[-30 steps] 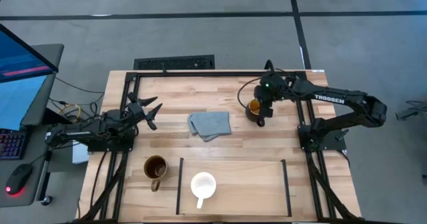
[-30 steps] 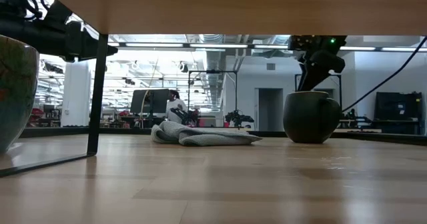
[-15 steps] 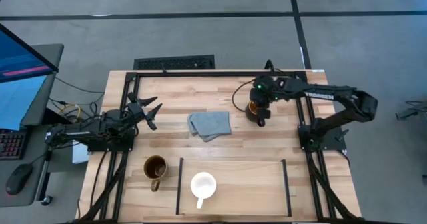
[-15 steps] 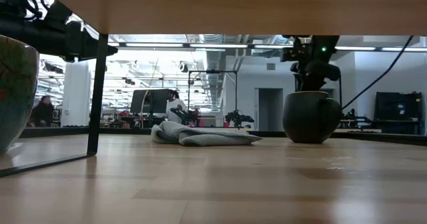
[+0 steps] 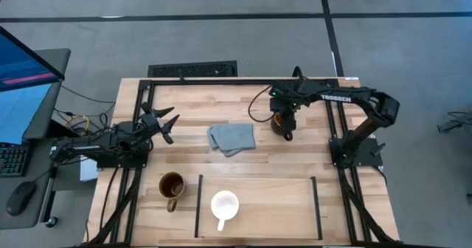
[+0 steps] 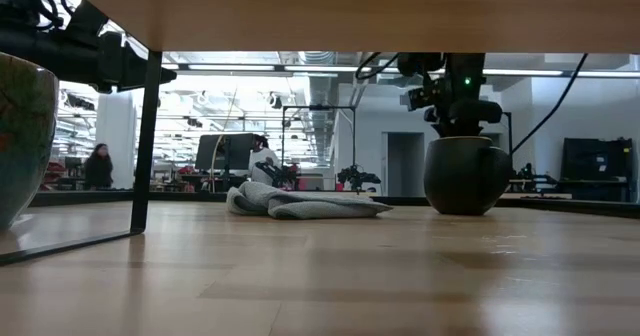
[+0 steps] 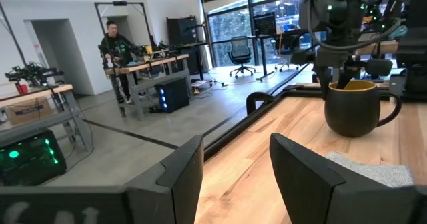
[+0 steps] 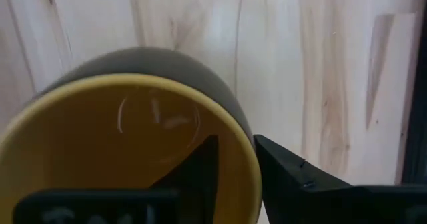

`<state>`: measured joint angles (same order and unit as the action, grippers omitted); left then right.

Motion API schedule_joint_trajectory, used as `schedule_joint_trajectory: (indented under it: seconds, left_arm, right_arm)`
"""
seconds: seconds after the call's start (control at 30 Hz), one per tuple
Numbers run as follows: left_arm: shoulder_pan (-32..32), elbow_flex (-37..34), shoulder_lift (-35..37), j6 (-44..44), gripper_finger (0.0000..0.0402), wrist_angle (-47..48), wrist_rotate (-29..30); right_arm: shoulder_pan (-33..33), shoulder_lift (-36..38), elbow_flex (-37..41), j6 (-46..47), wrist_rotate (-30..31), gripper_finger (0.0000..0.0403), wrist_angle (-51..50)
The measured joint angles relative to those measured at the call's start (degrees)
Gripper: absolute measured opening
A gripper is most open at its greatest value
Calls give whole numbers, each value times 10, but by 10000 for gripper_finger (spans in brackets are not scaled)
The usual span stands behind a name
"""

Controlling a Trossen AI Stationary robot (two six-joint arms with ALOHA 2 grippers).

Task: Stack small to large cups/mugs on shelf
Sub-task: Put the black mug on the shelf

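Note:
The dark mug with the yellow inside (image 5: 279, 120) stands upright on the table at the far right; it also shows in the low view (image 6: 465, 176) and the left wrist view (image 7: 357, 107). My right gripper (image 8: 235, 144) points down over it. One finger stands inside the rim (image 8: 248, 159) and one outside, with a gap between them. The white mug (image 5: 224, 205) stands on the shelf (image 5: 273, 204). The brownish mug (image 5: 172, 187) stands left of the shelf's left bar. My left gripper (image 5: 168, 122) waits open at the table's left.
A grey cloth (image 5: 232, 137) lies crumpled mid-table between the two arms. Two thin black bars (image 5: 199, 204) (image 5: 317, 204) bound the shelf. A black metal frame (image 5: 221, 80) runs along the table's far edge and sides. People show in the room behind.
My right gripper has come down and turned over the dark mug's opening, and its arm has folded in. The mug has stayed in place on the table.

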<state>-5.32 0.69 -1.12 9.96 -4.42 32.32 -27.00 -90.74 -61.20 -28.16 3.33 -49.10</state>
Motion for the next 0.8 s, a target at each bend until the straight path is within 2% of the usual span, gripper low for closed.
schedule_joint_trajectory:
  seconds: [0.5,0.8]
  left_arm:
    - [0,0,0,-1,165,0,0]
    - [0,0,0,-1,165,0,0]
  right_arm:
    - [8,0,-2,-20,-3,44,1]
    - [8,0,-1,-19,-5,55,11]
